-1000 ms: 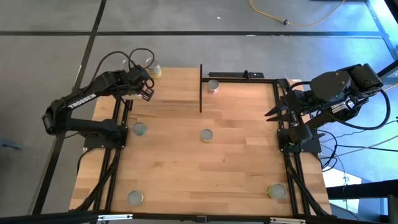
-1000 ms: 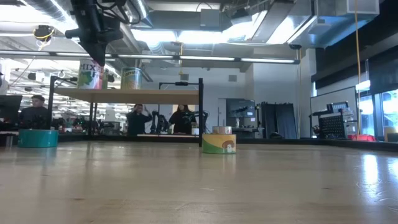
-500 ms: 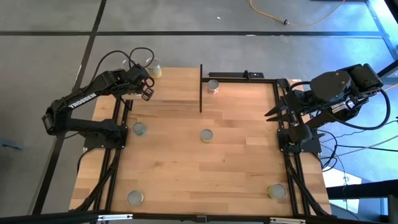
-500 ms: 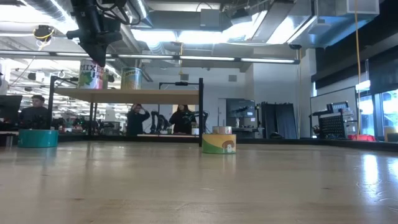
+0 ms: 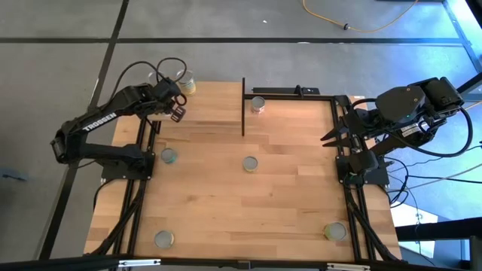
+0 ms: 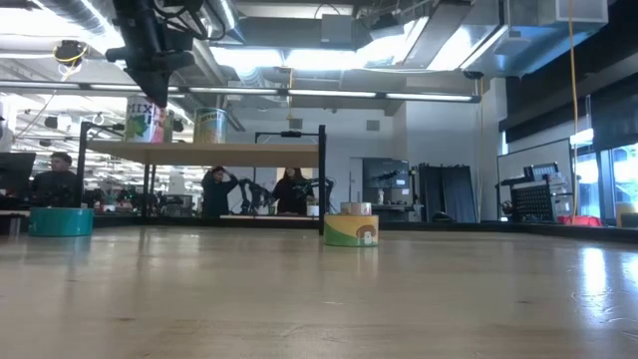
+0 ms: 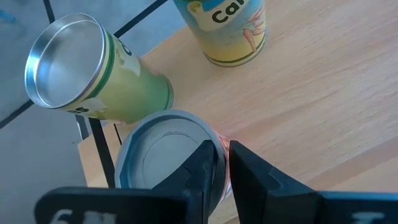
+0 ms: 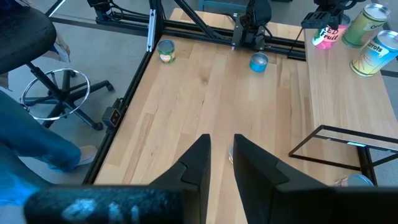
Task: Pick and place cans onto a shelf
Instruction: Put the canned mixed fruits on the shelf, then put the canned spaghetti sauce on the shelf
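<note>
While looking down at the shelf (image 5: 215,113), finding the pink-labelled can (image 7: 158,155) upright near its far left corner, beside two other cans. Seeing the left gripper (image 7: 224,149) just above its rim, jaws narrowly parted, clamping nothing. Judging it light, stiff, slick-walled and easily tipped; favouring a hold across the wall at mid-height. Noting the right gripper (image 5: 331,135) waiting at the table's right edge, jaws narrowly apart, empty.

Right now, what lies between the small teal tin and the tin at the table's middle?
The high view shows only bare light-wood tabletop between the small teal tin and the silver-topped middle tin.
</note>
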